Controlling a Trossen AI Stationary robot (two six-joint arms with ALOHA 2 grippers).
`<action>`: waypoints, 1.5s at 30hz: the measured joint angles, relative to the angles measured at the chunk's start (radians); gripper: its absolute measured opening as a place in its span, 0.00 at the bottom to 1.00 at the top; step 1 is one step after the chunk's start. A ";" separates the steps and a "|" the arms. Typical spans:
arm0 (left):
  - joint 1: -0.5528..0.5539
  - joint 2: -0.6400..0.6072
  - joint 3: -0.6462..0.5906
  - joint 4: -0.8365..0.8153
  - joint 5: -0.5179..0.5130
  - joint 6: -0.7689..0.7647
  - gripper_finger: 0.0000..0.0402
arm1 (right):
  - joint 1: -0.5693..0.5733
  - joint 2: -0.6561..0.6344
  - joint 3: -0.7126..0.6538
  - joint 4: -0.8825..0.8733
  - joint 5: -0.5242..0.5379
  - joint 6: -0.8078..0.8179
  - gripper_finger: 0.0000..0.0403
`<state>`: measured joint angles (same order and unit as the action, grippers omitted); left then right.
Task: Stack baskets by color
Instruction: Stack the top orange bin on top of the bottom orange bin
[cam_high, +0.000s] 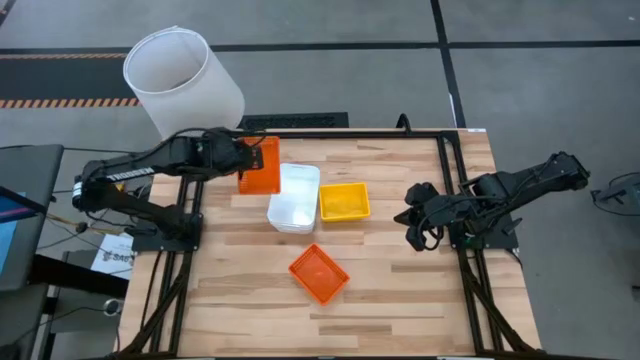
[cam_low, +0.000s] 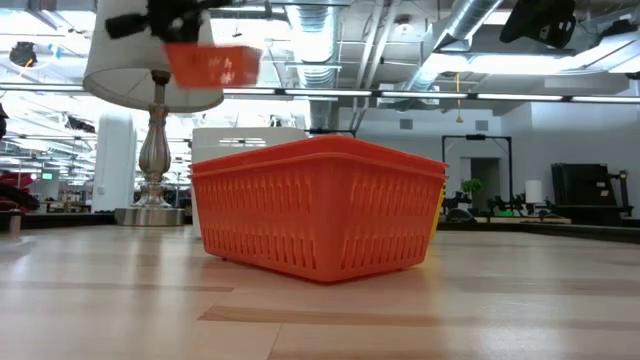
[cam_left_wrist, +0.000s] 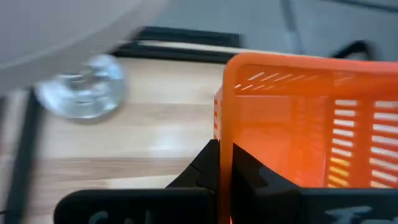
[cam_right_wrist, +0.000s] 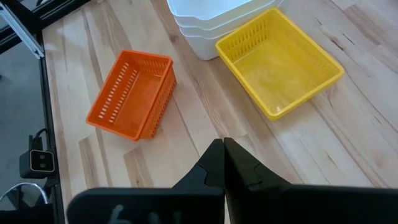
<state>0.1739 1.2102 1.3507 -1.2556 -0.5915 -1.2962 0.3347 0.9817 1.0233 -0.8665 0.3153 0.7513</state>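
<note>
Off the worktop's (cam_high: 400, 300) far left corner stands the white lamp shade (cam_high: 185, 80). My left fingers (cam_high: 243, 160) are pressed together on the wall of an orange basket (cam_high: 262, 165), which I hold lifted near the far edge of the worktop, just left of the white stack; in the low view this basket hangs high above the wood, and in my left wrist view its perforated orange side fills the space beyond my fingertips. Next comes the stack of white baskets (cam_high: 294, 197), nested one in another, resting a little back from the middle of the worktop. Toward the near edge, in front of that stack, a second orange basket (cam_high: 319, 273) sits upright, turned at an angle to the worktop's edges. Just beside the white stack on its right lies a yellow basket (cam_high: 344, 202), upright and open to the top. My right fingers (cam_high: 418, 232) are closed and hold nothing, hovering near the right edge of the worktop, well apart from the yellow basket.
</note>
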 joint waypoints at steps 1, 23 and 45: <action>-0.025 0.000 0.017 0.015 -0.008 -0.007 0.00 | 0.000 0.000 0.000 0.000 0.000 0.000 0.03; -0.668 0.232 0.055 0.172 -0.139 -0.606 0.00 | 0.000 0.000 0.000 -0.001 0.000 -0.004 0.03; -0.771 0.510 0.054 0.328 -0.157 -1.005 0.00 | -0.001 0.000 0.000 0.000 -0.005 -0.018 0.03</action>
<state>-0.5968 1.7198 1.4049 -0.9275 -0.7486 -2.3016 0.3340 0.9817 1.0229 -0.8663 0.3101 0.7330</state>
